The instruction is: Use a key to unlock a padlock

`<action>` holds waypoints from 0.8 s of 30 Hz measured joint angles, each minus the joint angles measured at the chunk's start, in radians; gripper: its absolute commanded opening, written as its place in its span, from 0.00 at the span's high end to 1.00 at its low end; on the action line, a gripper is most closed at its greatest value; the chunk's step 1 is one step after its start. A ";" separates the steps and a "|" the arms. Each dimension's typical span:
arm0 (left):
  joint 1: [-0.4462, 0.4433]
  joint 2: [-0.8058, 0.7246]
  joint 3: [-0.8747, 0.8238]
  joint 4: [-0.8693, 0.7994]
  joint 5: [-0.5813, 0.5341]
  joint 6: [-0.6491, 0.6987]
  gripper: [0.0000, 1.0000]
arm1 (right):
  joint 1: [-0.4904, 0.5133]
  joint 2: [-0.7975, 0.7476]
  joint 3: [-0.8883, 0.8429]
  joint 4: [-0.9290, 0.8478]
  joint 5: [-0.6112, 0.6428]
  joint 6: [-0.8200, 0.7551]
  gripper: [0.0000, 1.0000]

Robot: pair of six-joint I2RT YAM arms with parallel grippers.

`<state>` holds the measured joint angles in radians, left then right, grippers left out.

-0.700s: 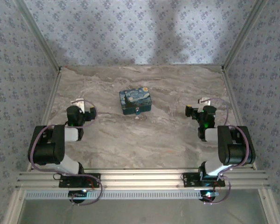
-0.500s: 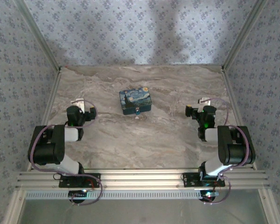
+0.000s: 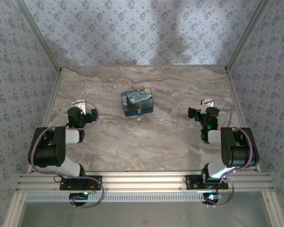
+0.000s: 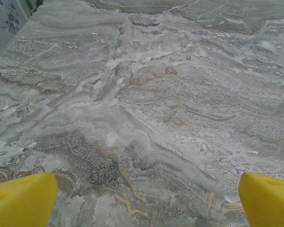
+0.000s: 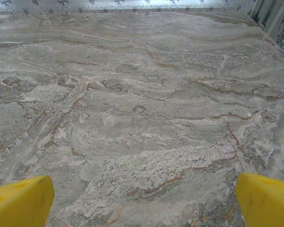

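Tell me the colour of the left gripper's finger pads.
Bright yellow pads, clearest in the left wrist view, at the bottom corners.

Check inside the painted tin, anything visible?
No. The tin is shut, so its inside is hidden. Only its printed top shows, with the small padlock at its near side.

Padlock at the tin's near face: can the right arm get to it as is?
Probably yes. The padlock sits at the near side of the painted tin, facing the arms, and bare table lies between it and the right gripper, which is open.
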<state>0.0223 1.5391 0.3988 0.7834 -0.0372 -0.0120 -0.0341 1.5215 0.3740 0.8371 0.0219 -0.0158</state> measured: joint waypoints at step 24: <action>0.000 -0.422 0.116 -0.373 0.015 -0.155 0.02 | -0.007 -0.327 0.105 -0.412 0.020 0.114 0.00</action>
<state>0.0223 1.1172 0.5148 0.4099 -0.0219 -0.1673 -0.0414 1.1946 0.4793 0.4248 0.0418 0.0986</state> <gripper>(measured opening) 0.980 0.999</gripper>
